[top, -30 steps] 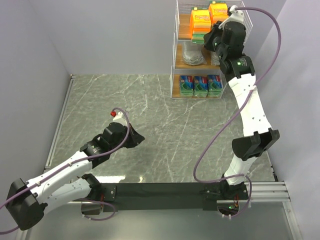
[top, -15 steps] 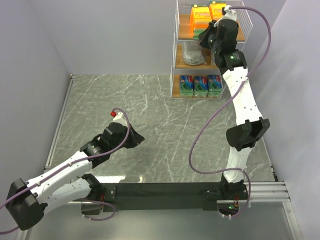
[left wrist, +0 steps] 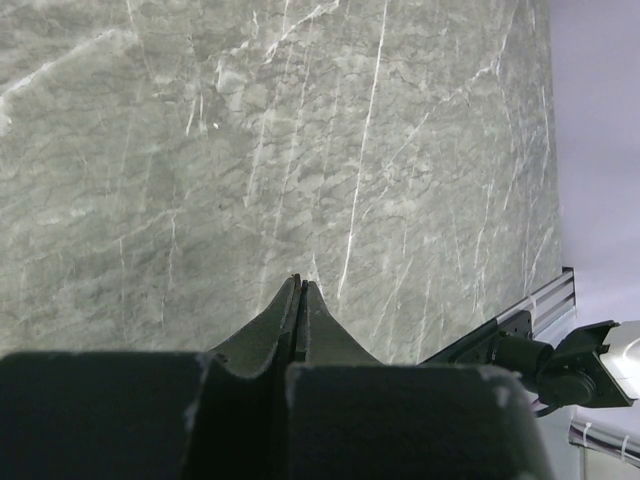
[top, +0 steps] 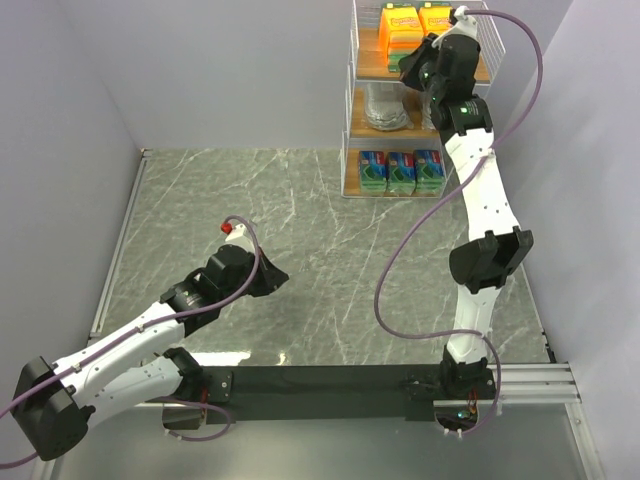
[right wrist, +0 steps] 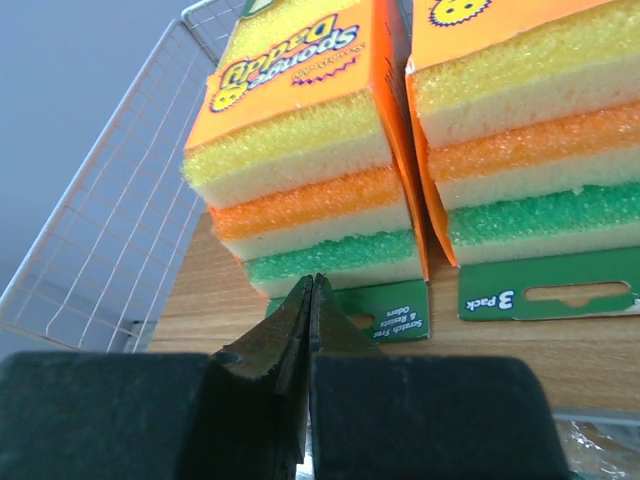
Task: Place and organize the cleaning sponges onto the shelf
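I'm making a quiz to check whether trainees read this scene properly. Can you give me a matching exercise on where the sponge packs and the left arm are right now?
Things:
1. orange packs
2. grey packs
3. blue-and-green packs
4. left arm

Places:
A. bottom board of the shelf
B. over the table, away from the shelf
C. top board of the shelf
D. middle board of the shelf

Pairs: 1-C, 2-D, 3-A, 4-B
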Robot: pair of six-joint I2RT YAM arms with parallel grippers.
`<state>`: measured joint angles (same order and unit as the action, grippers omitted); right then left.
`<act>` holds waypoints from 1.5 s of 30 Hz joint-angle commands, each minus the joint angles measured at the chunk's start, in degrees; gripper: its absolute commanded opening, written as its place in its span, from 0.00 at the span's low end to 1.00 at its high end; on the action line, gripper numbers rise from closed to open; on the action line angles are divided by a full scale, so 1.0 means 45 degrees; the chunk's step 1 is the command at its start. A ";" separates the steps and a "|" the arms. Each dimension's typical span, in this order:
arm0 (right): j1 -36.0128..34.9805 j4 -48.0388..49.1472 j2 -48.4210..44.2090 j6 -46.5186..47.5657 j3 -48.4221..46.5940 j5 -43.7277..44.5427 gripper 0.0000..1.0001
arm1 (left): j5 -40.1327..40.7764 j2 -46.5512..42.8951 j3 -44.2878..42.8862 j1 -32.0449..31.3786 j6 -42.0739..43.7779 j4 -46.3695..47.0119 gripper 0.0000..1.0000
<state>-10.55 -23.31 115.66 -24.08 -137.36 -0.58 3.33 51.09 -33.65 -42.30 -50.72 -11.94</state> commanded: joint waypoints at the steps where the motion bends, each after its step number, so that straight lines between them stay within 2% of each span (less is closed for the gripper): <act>1: 0.0136 0.1037 -0.0114 -0.0177 -0.0143 -0.0535 0.00 | 0.0216 -0.0142 -0.0432 -0.0033 0.0021 -0.0060 0.01; 6: 0.0156 0.2113 -0.1227 -0.0294 0.1148 -0.0653 0.00 | 0.0236 -0.0221 -0.0549 -0.0052 0.0040 -0.0080 0.01; 10: 0.0156 0.1725 -0.2240 -0.0100 0.1440 -0.0477 0.00 | 0.0100 0.0033 -0.0803 -0.0052 0.0099 -0.0100 0.01; 11: 0.0156 0.1762 -0.2612 -0.0002 0.1790 -0.0496 0.00 | 0.0022 0.0014 -0.0842 -0.0033 0.0118 -0.0080 0.01; 13: 0.0117 0.2657 -0.4230 0.0037 0.3934 -0.0671 0.01 | 0.0021 -0.0142 -0.0979 -0.0033 0.0196 -0.0041 0.00; 15: 0.0097 0.3399 -0.5519 -0.0079 0.5769 -0.0943 0.14 | 0.0021 -0.0278 -0.1135 -0.0033 0.0333 -0.0022 0.01; 16: 0.0097 0.4137 -0.6821 -0.0196 0.7634 -0.1139 0.22 | 0.0002 -0.0453 -0.1194 -0.0052 0.0391 -0.0021 0.01; 17: 0.0097 0.4474 -0.7491 -0.0274 0.8601 -0.1470 0.42 | 0.0001 -0.0532 -0.1252 -0.0052 0.0527 -0.0002 0.01; 18: 0.0059 0.4786 -0.8156 -0.0333 0.9596 -0.1782 0.50 | -0.0037 -0.0649 -0.1350 -0.0033 0.0587 0.0056 0.01; 19: 0.0020 0.5157 -0.9400 -0.0450 1.1482 -0.2095 0.59 | -0.0057 -0.0805 -0.1389 -0.0052 0.0645 0.0134 0.01; 20: 0.0000 0.5702 -1.0050 -0.0625 1.2468 -0.2194 0.71 | -0.0038 -0.0903 -0.1448 -0.0052 0.0801 0.0154 0.02; 22: -0.0039 0.6155 -1.1668 -0.0860 1.4807 -0.2215 0.76 | -0.0076 -0.1098 -0.1604 -0.0072 0.0938 0.0135 0.25; 24: -0.0039 0.6079 -1.2533 -0.1114 1.5968 -0.2409 0.78 | -0.0135 -0.1158 -0.1701 -0.0052 0.1212 0.0193 0.44; 26: -0.0098 0.5592 -1.3627 -0.1231 1.7375 -0.2742 0.80 | -0.0174 -0.1177 -0.1819 -0.0052 0.1348 0.0116 0.68; 28: -0.0117 0.5570 -1.4915 -0.1310 1.9145 -0.3246 0.82 | -0.0349 -0.1119 -0.1995 -0.0052 0.1407 0.0134 0.85; 29: -0.0137 0.5609 -1.5423 -0.1271 1.9795 -0.3250 0.85 | -0.0408 -0.1100 -0.2034 -0.0052 0.1485 0.0212 0.89; 30: -0.0137 0.5687 -1.6569 -0.1368 2.1097 -0.3173 0.85 | -0.0486 -0.1119 -0.2092 -0.0052 0.1544 0.0252 0.92; 34: -0.0137 0.5283 -1.9271 -0.1505 2.3311 -0.2939 0.89 | -0.0798 -0.1158 -0.2171 -0.0052 0.1817 0.0642 0.96; 40: -0.0137 0.2686 -2.3215 -0.1466 2.4974 -0.2509 0.90 | -0.0780 -0.1372 -0.2503 -0.0052 0.2033 0.0740 0.95; 45: -0.0137 0.0440 -2.6435 -0.2149 2.5912 -0.1164 0.93 | -0.0195 -0.1860 -0.2659 -0.0052 0.2228 0.0955 0.95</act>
<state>-11.00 -12.88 2.68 -31.77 -23.38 -10.41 1.41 44.82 -42.72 -42.41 -42.50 -10.94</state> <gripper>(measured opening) 0.926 0.951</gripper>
